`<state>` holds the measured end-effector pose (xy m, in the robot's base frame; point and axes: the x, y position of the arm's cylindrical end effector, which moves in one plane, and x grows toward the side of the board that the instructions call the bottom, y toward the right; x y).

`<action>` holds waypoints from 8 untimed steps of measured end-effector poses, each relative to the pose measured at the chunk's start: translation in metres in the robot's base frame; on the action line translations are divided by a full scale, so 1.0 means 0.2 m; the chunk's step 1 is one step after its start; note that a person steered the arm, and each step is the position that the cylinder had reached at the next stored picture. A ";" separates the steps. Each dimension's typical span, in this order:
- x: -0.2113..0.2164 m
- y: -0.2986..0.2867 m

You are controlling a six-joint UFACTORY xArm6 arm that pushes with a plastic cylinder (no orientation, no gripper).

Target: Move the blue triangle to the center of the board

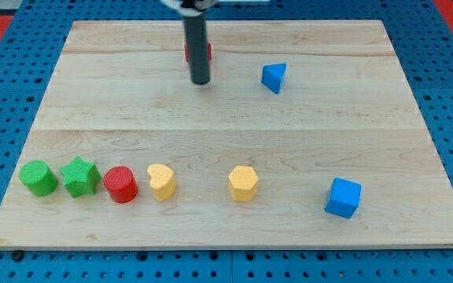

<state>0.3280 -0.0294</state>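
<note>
1. My tip (201, 81), the lower end of a straight dark rod, rests on the table (226, 118) near the view's top centre. No hand is fitted, so there is nothing to open, close or hold.
2. A red block (208, 52), mostly hidden, sits directly behind the rod; its shape cannot be determined.
3. The blue triangle (274, 77) lies to the view's right of my tip, clearly apart from it and untouched.
4. Handling estimate: the triangle appears small, rigid and light, and should slide readily on smooth wood. Its angled faces are likely to make it rotate under an off-centre push.
5. Recommended contact: press on the middle of its upper-right face, driving toward the view's lower left.
6. Along the view's bottom, from left: green cylinder (38, 178), green star (80, 177), red cylinder (120, 185), yellow heart (161, 181), yellow hexagon (243, 183), blue cube (343, 197).
</note>
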 end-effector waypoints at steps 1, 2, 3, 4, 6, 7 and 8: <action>-0.11 0.27; -0.11 0.54; -0.06 0.73; 0.08 0.59; -0.04 0.42; -0.11 0.35; -0.01 0.28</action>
<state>0.3266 0.0263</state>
